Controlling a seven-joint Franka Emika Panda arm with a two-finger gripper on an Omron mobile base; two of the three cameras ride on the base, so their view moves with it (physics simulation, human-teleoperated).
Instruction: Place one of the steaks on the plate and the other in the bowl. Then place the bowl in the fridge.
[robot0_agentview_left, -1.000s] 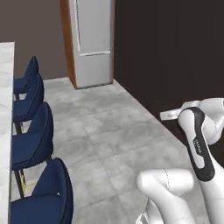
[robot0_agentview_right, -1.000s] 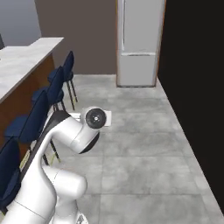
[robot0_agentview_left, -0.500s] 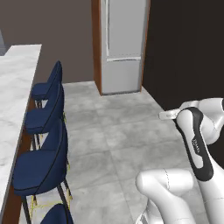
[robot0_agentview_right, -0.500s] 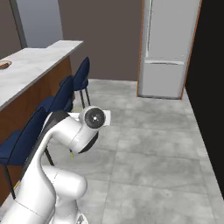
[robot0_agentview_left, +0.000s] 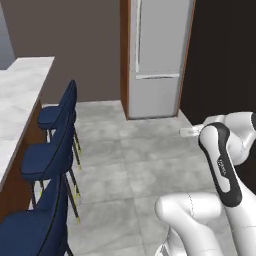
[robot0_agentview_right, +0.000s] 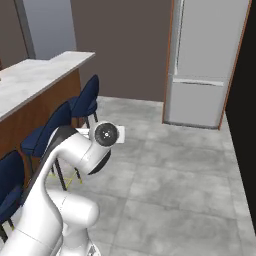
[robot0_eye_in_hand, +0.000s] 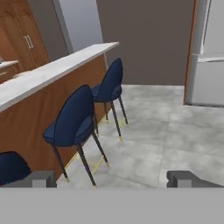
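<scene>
A kitchen floor of grey tiles is shown, with the fridge (robot0_agentview_left: 157, 55) standing closed against the far wall, its wood-brown side panel on the left. A marble-topped counter (robot0_agentview_right: 35, 80) runs along the left, with dark blue bar stools (robot0_agentview_left: 57, 150) lined before it. The gripper (robot0_eye_in_hand: 113, 178) is seen from the hand camera, its two dark finger tips spread wide apart with nothing between them. No steak, plate or bowl can be made out (the counter is largely out of frame), so the task is judged to be at a driving stage. Next, the base would need bringing up to the counter. Compared with a second ago, the whole scene has shifted: the fridge appears nearer and further to the right, because the camera has moved.
</scene>
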